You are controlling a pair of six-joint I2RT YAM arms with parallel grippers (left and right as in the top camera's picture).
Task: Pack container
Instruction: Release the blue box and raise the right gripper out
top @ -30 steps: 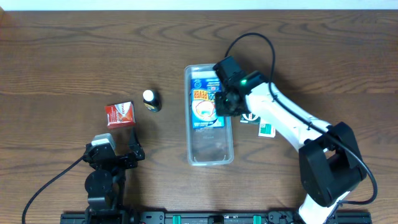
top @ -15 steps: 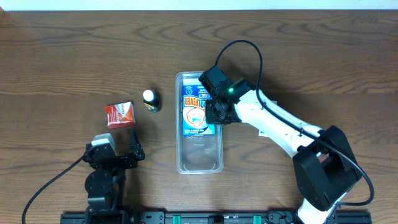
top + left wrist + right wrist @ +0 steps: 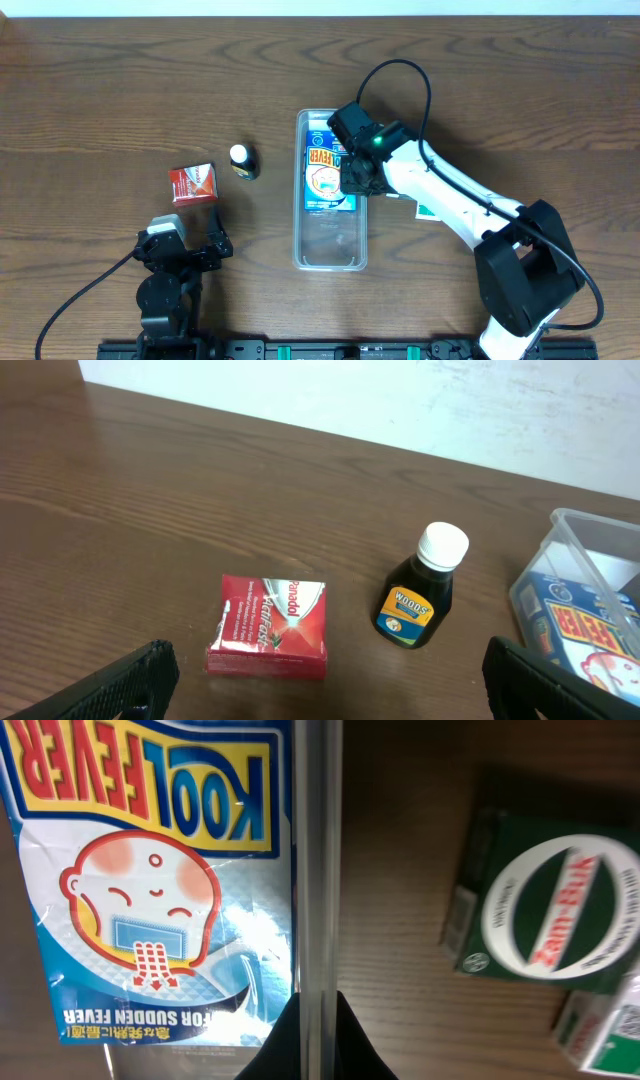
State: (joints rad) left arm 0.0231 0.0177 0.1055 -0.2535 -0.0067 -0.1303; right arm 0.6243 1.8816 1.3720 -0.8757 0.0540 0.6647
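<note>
The container (image 3: 331, 243) lies at mid-table with its long axis running far to near. A blue Kool Fever packet (image 3: 325, 170) fills its far half. From overhead, the middle of its right wall is hidden under the right gripper (image 3: 352, 178). In the right wrist view the fingers are pressed together on that rim (image 3: 318, 870).

The right arm reaches in from the near right and covers most of a green Zam-Buk box (image 3: 548, 910). The left gripper (image 3: 186, 250) rests near-left, jaws spread. It faces a red Panadol box (image 3: 268, 625) and a Woods bottle (image 3: 420, 595). In the left wrist view the container is cut off at the frame edge.
</note>
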